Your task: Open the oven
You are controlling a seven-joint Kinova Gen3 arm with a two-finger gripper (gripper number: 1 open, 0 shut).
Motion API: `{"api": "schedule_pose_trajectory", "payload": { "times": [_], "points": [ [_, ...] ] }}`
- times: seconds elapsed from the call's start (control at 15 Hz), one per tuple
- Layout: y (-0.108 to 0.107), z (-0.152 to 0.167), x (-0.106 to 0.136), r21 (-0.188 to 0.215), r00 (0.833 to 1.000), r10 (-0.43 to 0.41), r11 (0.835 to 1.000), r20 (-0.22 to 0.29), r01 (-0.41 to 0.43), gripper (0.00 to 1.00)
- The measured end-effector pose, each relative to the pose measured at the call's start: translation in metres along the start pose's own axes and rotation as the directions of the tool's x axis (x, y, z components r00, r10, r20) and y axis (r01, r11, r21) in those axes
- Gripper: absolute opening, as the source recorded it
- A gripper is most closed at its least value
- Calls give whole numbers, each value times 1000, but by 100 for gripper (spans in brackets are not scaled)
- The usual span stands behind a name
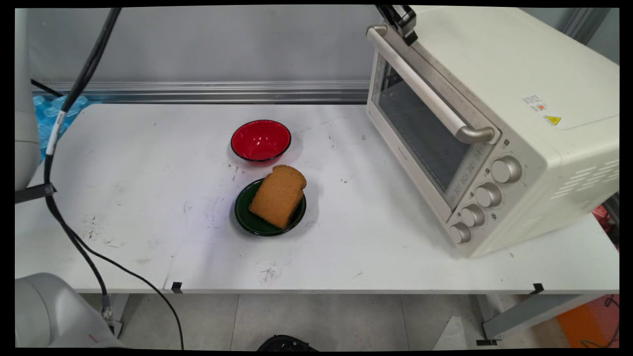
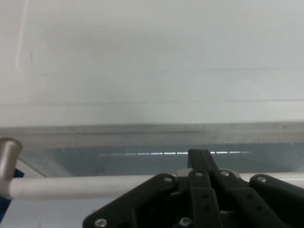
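Gripper (image 1: 403, 22) sits at the toaster oven's (image 1: 494, 123) rigid, smooth door handle (image 1: 425, 81), best grasped mid-bar; the gripper is shut, holding nothing.

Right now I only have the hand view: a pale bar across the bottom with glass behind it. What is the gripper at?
Observer: That bar is the handle of a cream toaster oven standing on the right of the table. The gripper is at the handle's far end.
Operator: Is the oven door open?
Observer: No, the main view shows it closed against the oven's front.
Operator: Anything else on the table?
Observer: A slice of brown bread lies on a green plate mid-table, with an empty red bowl just behind it, well left of the oven.
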Motion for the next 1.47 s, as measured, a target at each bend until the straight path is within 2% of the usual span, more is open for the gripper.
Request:
{"api": "schedule_pose_trajectory", "payload": {
  "times": [1.47],
  "points": [
    [9, 46, -10, 14, 996, -86, 996, 12, 86, 0]
  ]
}}
